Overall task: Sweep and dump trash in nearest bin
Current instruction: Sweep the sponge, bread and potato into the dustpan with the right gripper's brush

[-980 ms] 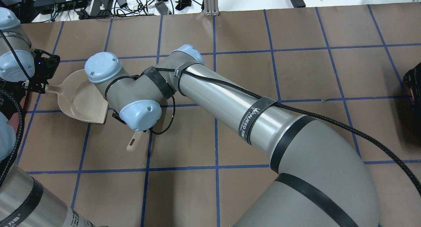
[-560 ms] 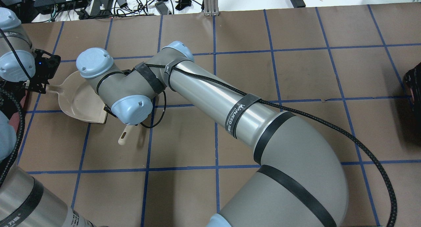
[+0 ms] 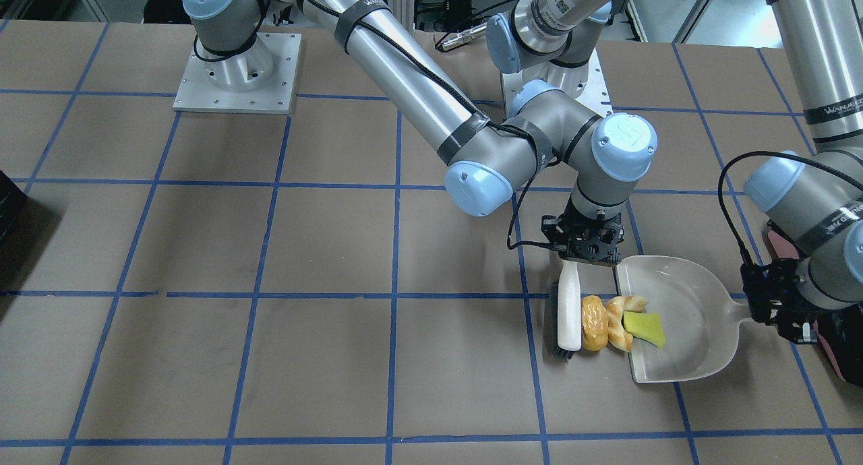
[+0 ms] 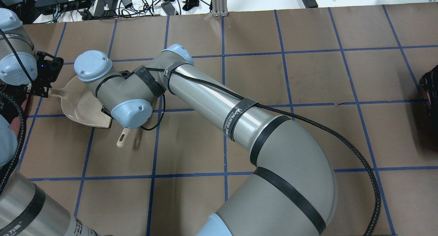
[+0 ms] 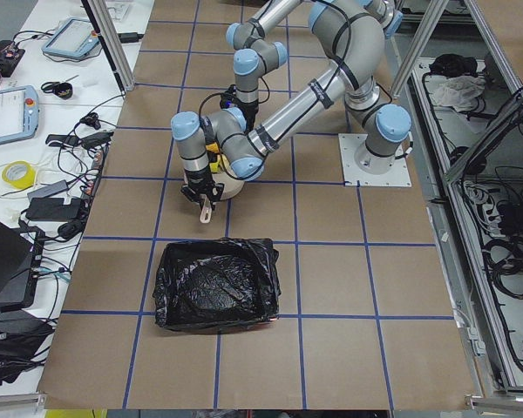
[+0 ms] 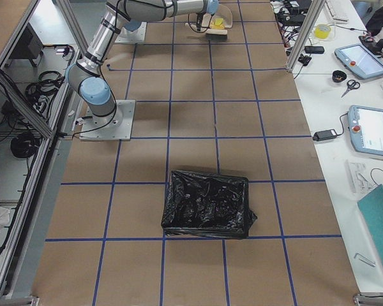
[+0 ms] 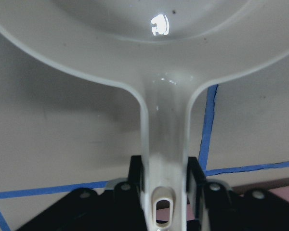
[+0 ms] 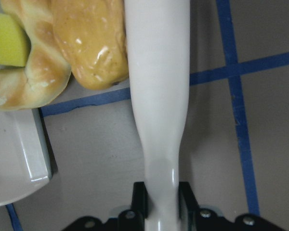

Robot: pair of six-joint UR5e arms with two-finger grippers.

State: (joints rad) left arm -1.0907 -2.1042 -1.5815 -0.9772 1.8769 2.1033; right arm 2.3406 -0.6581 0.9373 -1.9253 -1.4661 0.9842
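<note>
My right gripper [image 3: 585, 248] is shut on the white brush handle [image 3: 570, 310], also seen in the right wrist view [image 8: 159, 96]. The brush lies against the amber lump [image 3: 593, 323], which touches the croissant piece [image 3: 617, 325] next to the yellow-green sponge wedge [image 3: 645, 329] at the mouth of the white dustpan [image 3: 688, 303]. The sponge is inside the pan. The lump [image 8: 94, 43] sits at the pan's lip. My left gripper [image 3: 775, 304] is shut on the dustpan handle [image 7: 164, 144]. A black-bagged bin [image 5: 216, 283] stands on the table near the dustpan.
A second black-bagged bin [image 6: 207, 204] stands toward the table's other end; its edge shows in the overhead view [image 4: 432, 89]. My right arm [image 4: 212, 99] stretches across the table and hides the trash from above. Cables and devices lie beyond the far edge.
My right arm has swung left in the overhead view, carrying the brush toward the dustpan. The brush handle's end has moved left and up. The left gripper and dustpan have stayed put.
</note>
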